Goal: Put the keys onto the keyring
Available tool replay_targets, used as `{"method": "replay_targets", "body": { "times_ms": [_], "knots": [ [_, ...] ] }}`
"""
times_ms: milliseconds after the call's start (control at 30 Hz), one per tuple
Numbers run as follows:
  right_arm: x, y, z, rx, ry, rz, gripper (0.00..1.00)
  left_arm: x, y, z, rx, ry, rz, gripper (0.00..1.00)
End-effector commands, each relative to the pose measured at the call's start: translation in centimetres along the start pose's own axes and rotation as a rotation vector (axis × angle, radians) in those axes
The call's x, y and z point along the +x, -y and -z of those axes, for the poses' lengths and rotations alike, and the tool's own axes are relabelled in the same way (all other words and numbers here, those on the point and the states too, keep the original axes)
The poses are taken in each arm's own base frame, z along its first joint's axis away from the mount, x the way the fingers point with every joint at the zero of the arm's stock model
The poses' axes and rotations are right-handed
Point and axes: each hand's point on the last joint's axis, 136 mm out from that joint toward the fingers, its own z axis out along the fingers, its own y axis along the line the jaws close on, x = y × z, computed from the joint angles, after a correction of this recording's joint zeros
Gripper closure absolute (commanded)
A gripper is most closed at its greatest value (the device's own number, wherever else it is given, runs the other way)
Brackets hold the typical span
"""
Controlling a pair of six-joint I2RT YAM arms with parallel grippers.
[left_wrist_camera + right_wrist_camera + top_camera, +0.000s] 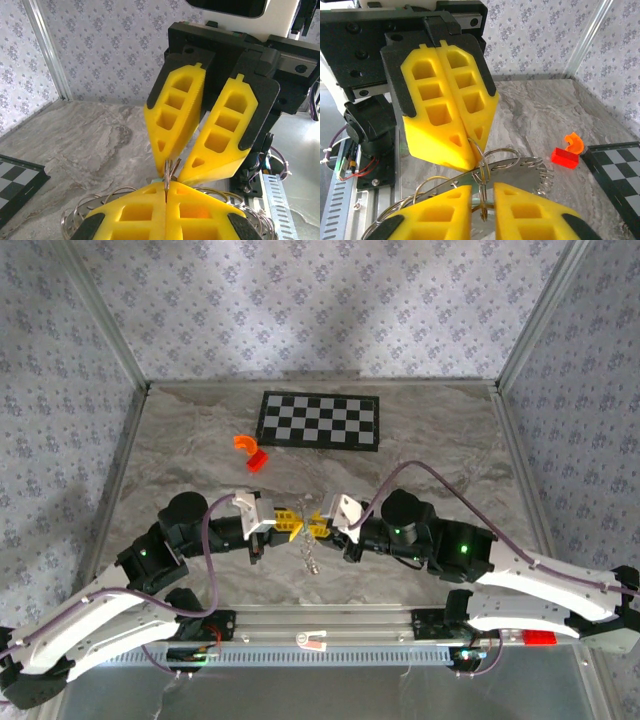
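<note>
Nearest the lens, at the bottom edge of the left wrist view, the left gripper (166,189) was clamped shut, with a sliver of the keyring (311,558) wire pinched in the seam of its pads. That grip looked meant to hold the ring steady off the table (450,470) so the other arm could work on it.

Just above it in the same frame, tips aimed down at the same spot, the right gripper (172,172) stood narrow. In its own wrist view the ring's wire ran down into the slim gap between its fingers. I could not tell whether they pinched it or only bracketed it.

Behind that gap, mid-frame, lay a wide flat metal plate, part of the keyring (512,169), level with the ring's loops. Whether a key was threaded on, I could not tell.

In the top view the two grippers met at the centre, with the ring dangling just below them. Well apart, up and to the left, sat an orange piece (245,443) and a red piece (257,461). The checkerboard (320,420) lay above them, and all three were out of the way.
</note>
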Motion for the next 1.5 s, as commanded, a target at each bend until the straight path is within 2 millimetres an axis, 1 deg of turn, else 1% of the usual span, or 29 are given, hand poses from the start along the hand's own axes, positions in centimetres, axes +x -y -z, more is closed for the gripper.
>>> {"method": "replay_targets", "body": {
  "times_ms": [0, 67, 300, 600, 767, 933, 1033, 1100, 1233, 1300, 1467],
  "knots": [
    [0.1, -0.2, 0.5, 0.001, 0.016, 0.011, 0.87, -3.3, 0.6, 0.9, 0.017, 0.117, -0.044, 1.0],
    [0.1, -0.2, 0.5, 0.005, 0.015, 0.013, 0.88, -3.4, 0.6, 1.0, 0.017, 0.12, -0.044, 1.0],
    [0.2, -1.0, 0.0, -0.018, 0.009, 0.022, 0.87, -3.8, 0.7, 1.1, 0.019, 0.142, -0.035, 1.0],
    [0.0, -1.6, -0.4, -0.019, 0.017, 0.055, 0.97, -3.9, 0.7, 1.0, 0.025, 0.171, -0.011, 1.0],
    [0.7, -1.7, -0.8, 0.015, -0.04, 0.109, 1.0, -3.9, 0.7, 1.1, 0.027, 0.182, 0.0, 1.0],
    [1.5, -2.0, -1.4, 0.038, -0.092, 0.156, 1.0, -3.7, 0.7, 1.1, 0.024, 0.192, 0.01, 1.0],
    [1.8, -2.0, -1.4, 0.053, -0.108, 0.168, 1.0, -3.6, 0.7, 1.2, 0.022, 0.192, 0.009, 1.0],
    [1.7, -2.0, -1.2, 0.057, -0.098, 0.165, 1.0, -3.6, 0.7, 1.2, 0.022, 0.19, 0.01, 1.0],
    [1.2, -1.9, -0.3, 0.063, -0.056, 0.153, 0.98, -3.5, 0.8, 1.2, 0.024, 0.19, 0.008, 1.0],
    [1.0, -1.9, 0.2, 0.064, -0.033, 0.143, 0.94, -3.4, 0.8, 1.2, 0.026, 0.191, 0.008, 1.0],
    [0.6, -1.6, 1.5, 0.069, 0.009, 0.107, 0.72, -3.3, 0.9, 1.2, 0.03, 0.189, 0.004, 1.0]
  ]
}}
